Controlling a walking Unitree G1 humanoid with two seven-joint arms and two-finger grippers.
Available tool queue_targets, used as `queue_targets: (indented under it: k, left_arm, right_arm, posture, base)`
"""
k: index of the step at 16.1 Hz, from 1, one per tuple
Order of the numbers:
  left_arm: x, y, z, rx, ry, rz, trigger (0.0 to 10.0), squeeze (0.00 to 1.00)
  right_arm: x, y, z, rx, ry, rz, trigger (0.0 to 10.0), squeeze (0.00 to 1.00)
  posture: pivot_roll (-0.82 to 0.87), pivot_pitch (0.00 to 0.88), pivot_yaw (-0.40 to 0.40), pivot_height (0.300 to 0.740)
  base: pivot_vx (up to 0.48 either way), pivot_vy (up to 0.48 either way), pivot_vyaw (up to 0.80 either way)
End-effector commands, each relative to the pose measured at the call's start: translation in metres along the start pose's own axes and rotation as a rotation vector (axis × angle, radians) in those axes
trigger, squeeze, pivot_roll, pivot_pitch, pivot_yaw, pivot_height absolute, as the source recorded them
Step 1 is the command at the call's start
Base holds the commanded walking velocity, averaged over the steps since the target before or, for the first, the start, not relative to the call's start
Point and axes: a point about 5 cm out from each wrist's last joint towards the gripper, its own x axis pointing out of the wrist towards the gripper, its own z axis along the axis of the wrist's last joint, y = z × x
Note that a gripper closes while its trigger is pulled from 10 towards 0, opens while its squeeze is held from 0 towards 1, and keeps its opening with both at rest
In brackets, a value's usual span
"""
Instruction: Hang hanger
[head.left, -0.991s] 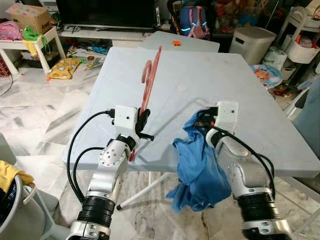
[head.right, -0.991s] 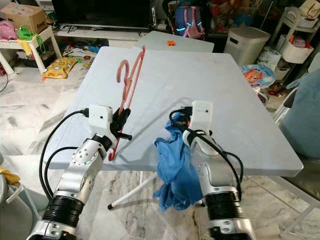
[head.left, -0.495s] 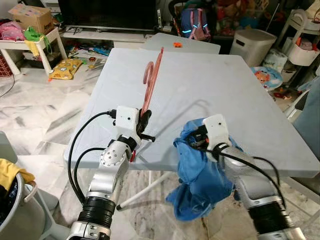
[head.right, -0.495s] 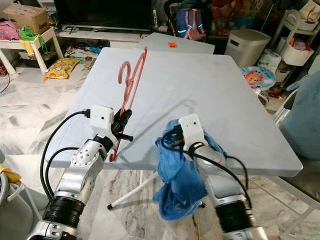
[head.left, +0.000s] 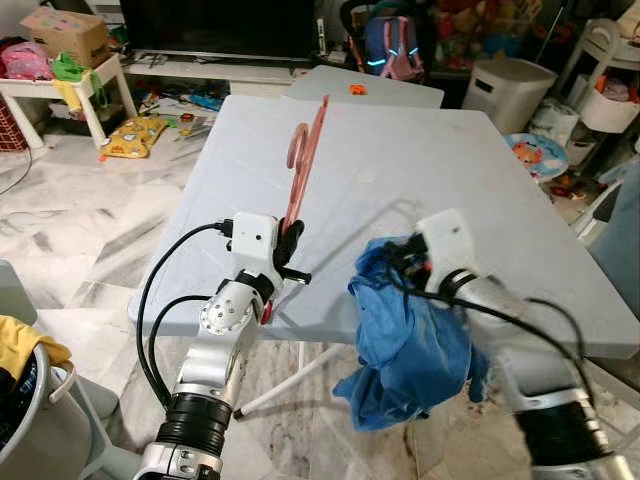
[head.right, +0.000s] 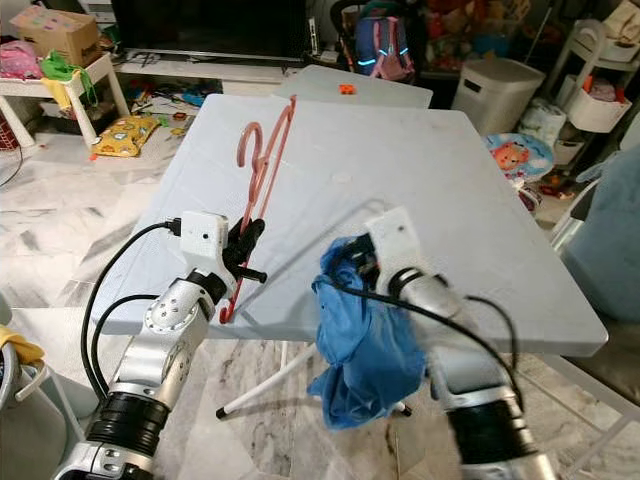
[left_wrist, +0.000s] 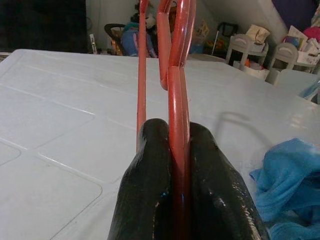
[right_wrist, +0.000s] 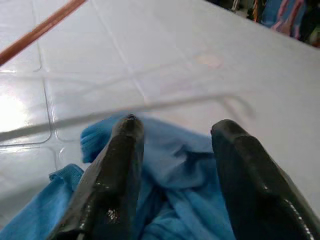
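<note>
Jaws first: in the left eye view the left gripper (head.left: 288, 252) is clamped on the lower part of a pink-red plastic hanger (head.left: 303, 165), which stands near upright over the front left part of the pale grey folding table (head.left: 420, 180), hook end up and leaning away from the robot. Right gripper (head.left: 398, 262) sits at the table's front edge w/ a blue cloth garment (head.left: 405, 345) bunched round it and draping down below the tabletop; fingers hidden by fabric there. Right eye view: same layout, hanger (head.right: 262, 170) left of the garment (head.right: 365, 350), the two apart; cluttered room behind, w/ a white bin (head.right: 490, 90) and a backpack (head.right: 385, 45) beyond the far edge. Left wrist view: both black fingers (left_wrist: 145, 190) pressed tight on the hanger's red bar (left_wrist: 178, 100), blue garment (left_wrist: 287, 185) off to one side on the table. Right wrist view: fingers (right_wrist: 112, 180) spread apart, straddling the garment (right_wrist: 175, 165) but not pinching it; hanger rod (right_wrist: 40, 31) crosses a corner.
</note>
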Motion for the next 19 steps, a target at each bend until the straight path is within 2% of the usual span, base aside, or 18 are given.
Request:
queue_targets:
  k: [1,4,6,8,12,15,19]
  left_arm:
    - [0.001,-0.001,-0.001,-0.007,0.010,-0.015,10.0,0.00]
    - [0.004,-0.002,0.000,-0.009,0.010,-0.016,10.0,0.00]
    - [0.004,-0.001,0.001,-0.009,0.007,-0.014,10.0,0.00]
    - [0.003,0.002,0.000,-0.006,0.010,-0.010,10.0,0.00]
    - [0.002,0.004,-0.001,-0.002,0.017,-0.007,10.0,0.00]
    - [0.005,0.002,0.000,-0.003,0.018,-0.020,10.0,0.00]
    - [0.006,0.005,0.002,0.004,0.015,-0.016,10.0,0.00]
  right_arm:
    - [-0.006,-0.007,0.008,-0.007,-0.014,0.007,10.0,1.00]
    - [-0.016,-0.016,0.005,-0.003,0.007,0.008,10.0,1.00]
    - [-0.033,-0.028,-0.001,-0.013,0.034,-0.014,10.0,1.00]
    - [-0.045,-0.029,-0.005,0.015,0.057,-0.007,10.0,1.00]
    - [-0.084,-0.017,-0.022,0.110,0.121,0.076,10.0,1.00]
    - [-0.096,-0.009,-0.024,0.201,0.115,0.092,10.0,1.00]
    - [-0.097,0.010,-0.025,0.201,0.131,0.126,10.0,1.00]
  posture:
    - [0.06,0.000,-0.069,0.740]
    - [0.05,0.000,-0.067,0.740]
    - [0.05,0.000,-0.066,0.740]
    - [0.05,0.000,-0.068,0.740]
    - [0.03,0.000,-0.058,0.740]
    - [0.02,0.000,-0.043,0.740]
    - [0.02,0.000,-0.035,0.740]
  base:
    - [0.000,0.000,0.00]
    - [0.000,0.000,0.00]
    - [0.000,0.000,0.00]
    - [0.000,0.000,0.00]
    - [0.000,0.000,0.00]
    - [0.000,0.000,0.00]
    - [0.000,0.000,0.00]
